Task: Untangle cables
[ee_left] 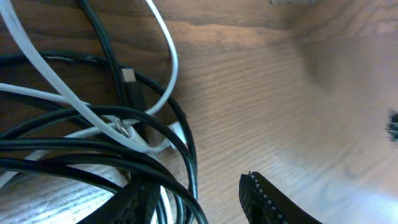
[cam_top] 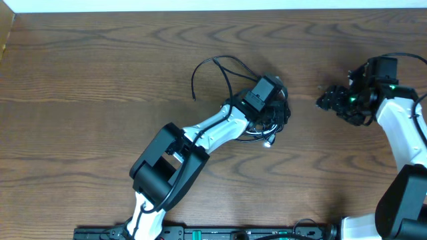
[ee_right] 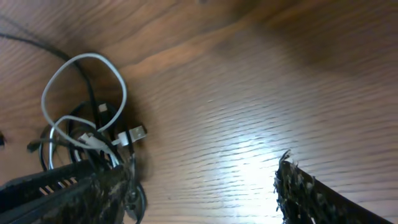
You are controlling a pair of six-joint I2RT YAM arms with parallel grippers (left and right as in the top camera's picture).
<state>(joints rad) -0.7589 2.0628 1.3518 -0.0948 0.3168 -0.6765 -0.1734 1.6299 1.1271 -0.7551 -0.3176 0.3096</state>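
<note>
The cables [cam_top: 227, 67] lie in a tangle at the table's middle, with a black loop reaching up and left. My left gripper [cam_top: 275, 113] sits right on the tangle. In the left wrist view the black cables [ee_left: 93, 149] and a white cable [ee_left: 166, 56] cross in a knot, and a small plug [ee_left: 127, 76] shows. My left gripper [ee_left: 199, 200] is open, with black cords running over its left finger and between the jaws. My right gripper [cam_top: 328, 100] is open and empty, off to the right of the tangle. The right wrist view shows it [ee_right: 186, 199] open, with the white loop [ee_right: 118, 87] and a plug [ee_right: 134, 134] at the left.
The wooden table [cam_top: 100, 80] spreads around the tangle. The table's far edge [cam_top: 213, 9] runs along the top, and a rail [cam_top: 200, 233] lies at the front by the arm bases.
</note>
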